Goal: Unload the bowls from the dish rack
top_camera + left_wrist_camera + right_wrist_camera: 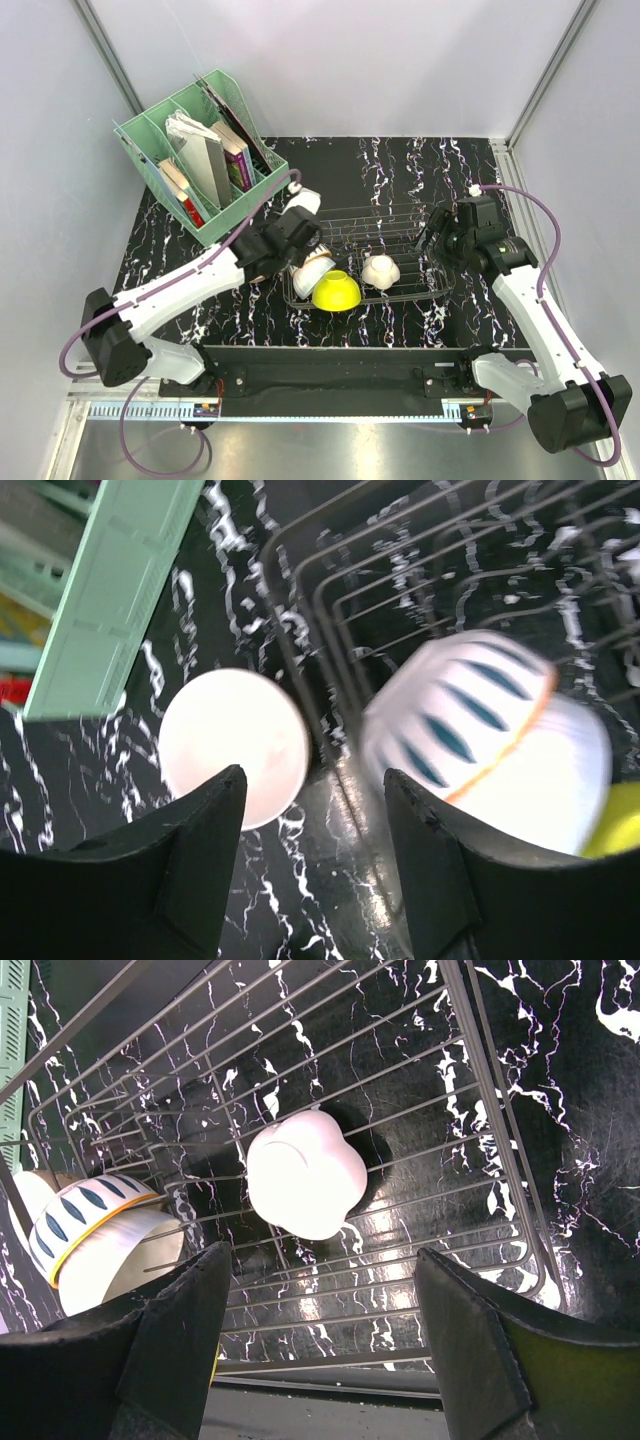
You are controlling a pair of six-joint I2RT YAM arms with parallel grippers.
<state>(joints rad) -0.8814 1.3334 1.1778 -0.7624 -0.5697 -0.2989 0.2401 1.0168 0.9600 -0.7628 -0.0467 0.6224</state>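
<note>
The wire dish rack [400, 215] sits mid-table. At its front left lie a white bowl with dark stripes and an orange band [313, 270], and a yellow-green bowl [336, 290]; near its middle lies a plain white bowl [380, 270]. Another white bowl [305, 200] rests on the table just left of the rack. My left gripper [300, 235] hovers over the rack's left edge, open and empty, the table bowl [235, 748] by its left finger and the striped bowl [490, 760] by its right. My right gripper [435, 235] is open above the rack's right side, the plain white bowl [305, 1172] ahead of it.
A mint-green file organiser [200, 170] with books stands at the back left, close behind the left arm. The black marbled mat [460, 170] covers the table. Grey walls close in on three sides.
</note>
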